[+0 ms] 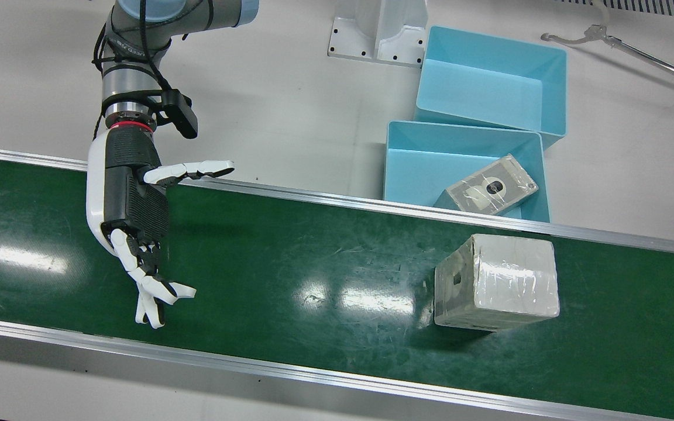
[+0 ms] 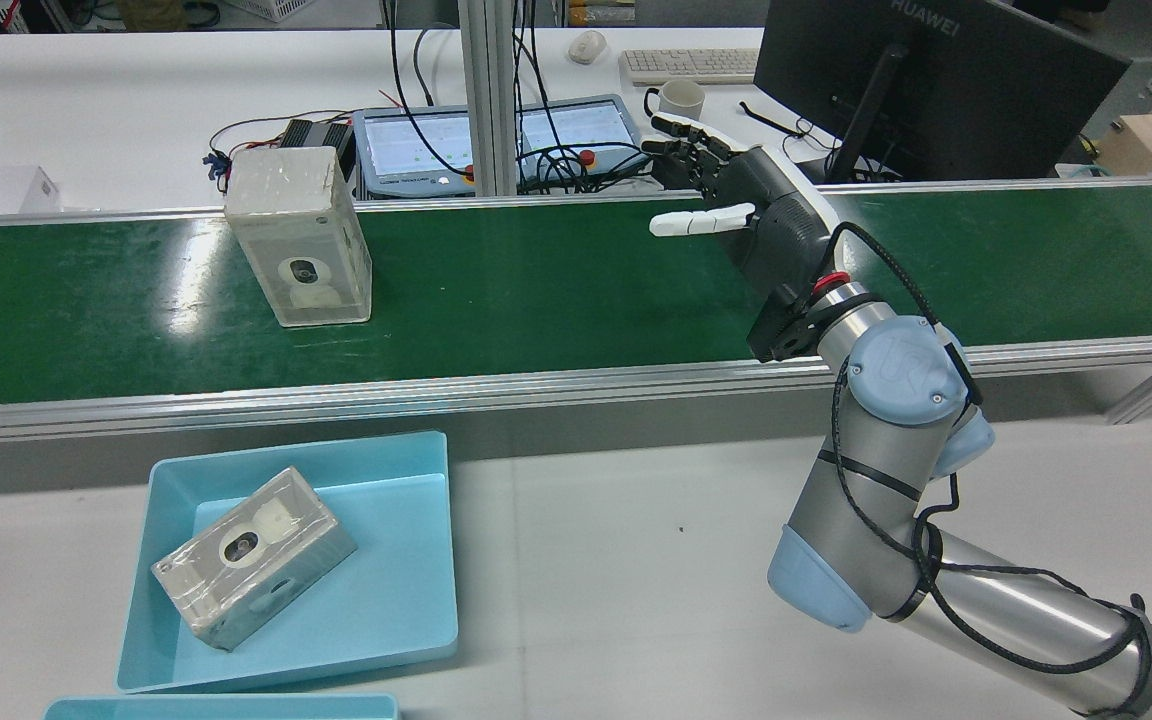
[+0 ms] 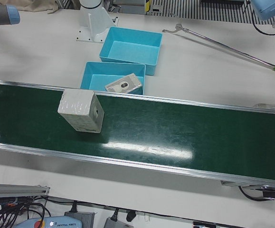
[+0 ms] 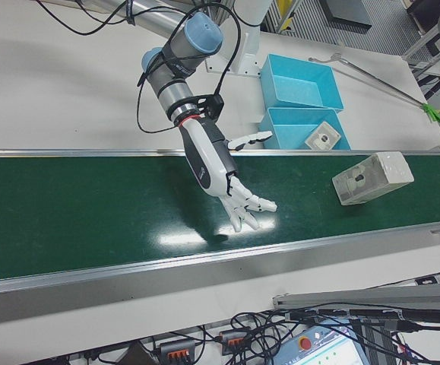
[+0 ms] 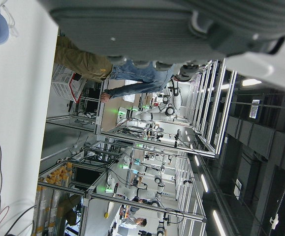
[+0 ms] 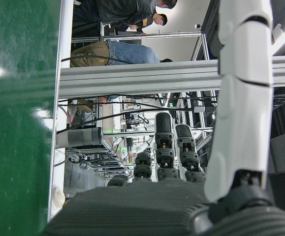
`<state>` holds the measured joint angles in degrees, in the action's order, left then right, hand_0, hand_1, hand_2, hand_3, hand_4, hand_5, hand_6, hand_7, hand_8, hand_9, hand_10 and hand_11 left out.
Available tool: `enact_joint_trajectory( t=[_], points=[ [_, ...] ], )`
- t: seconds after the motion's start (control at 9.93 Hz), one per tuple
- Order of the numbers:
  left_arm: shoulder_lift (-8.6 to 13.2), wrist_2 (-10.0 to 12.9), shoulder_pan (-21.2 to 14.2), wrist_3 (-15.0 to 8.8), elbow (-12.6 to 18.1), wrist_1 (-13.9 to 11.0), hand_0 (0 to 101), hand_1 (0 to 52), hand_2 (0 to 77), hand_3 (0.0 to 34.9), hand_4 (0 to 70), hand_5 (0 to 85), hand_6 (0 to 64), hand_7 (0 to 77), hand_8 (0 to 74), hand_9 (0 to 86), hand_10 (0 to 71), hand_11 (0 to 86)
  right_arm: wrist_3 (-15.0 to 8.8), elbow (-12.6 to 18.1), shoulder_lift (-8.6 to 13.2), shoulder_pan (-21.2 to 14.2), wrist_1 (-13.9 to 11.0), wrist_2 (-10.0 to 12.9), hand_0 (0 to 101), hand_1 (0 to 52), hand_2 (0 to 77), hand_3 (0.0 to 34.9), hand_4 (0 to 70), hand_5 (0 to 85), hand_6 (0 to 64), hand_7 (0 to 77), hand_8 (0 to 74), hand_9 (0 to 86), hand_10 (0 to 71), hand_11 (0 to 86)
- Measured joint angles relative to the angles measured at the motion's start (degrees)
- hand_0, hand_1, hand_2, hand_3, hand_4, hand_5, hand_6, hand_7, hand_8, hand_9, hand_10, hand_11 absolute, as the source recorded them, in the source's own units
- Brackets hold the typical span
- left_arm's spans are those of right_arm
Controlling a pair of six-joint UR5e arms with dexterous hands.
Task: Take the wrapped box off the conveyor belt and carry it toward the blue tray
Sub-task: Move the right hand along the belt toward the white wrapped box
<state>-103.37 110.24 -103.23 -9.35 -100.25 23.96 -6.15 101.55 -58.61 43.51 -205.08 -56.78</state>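
Note:
The wrapped box (image 1: 498, 280) (image 2: 298, 235) (image 3: 80, 111) (image 4: 371, 177) stands on the green conveyor belt (image 1: 313, 263), close to the belt edge that borders the blue tray (image 1: 407, 152) (image 2: 396, 600) (image 3: 94, 78). My right hand (image 1: 132, 204) (image 2: 766, 215) (image 4: 216, 163) hovers over the belt well apart from the box, open, fingers spread, holding nothing. In its own view my left hand (image 5: 181, 24) shows only as a grey palm edge and a white finger, with nothing in it.
A second wrapped box (image 1: 492, 187) (image 2: 251, 560) lies tilted inside the near blue tray. An empty blue tray (image 1: 489, 88) sits behind it. A long reacher tool (image 1: 635, 49) lies on the white table. Aluminium rails edge the belt. A monitor (image 2: 936, 80) stands beyond it.

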Motion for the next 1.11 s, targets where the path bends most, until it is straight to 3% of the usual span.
enact_joint_trajectory(
  t=[1.11],
  points=[
    [0.00, 0.00, 0.00, 0.00, 0.00, 0.00, 0, 0.0, 0.5, 0.0, 0.5, 1.1, 0.5, 0.5, 0.5, 0.0, 0.5, 0.5, -0.04, -0.13, 0.33, 0.02, -0.05, 0.00, 47, 12.0, 9.3, 0.0, 16.4, 15.3, 10.9, 26.7, 6.0, 10.4, 0.0, 1.1]
  ],
)
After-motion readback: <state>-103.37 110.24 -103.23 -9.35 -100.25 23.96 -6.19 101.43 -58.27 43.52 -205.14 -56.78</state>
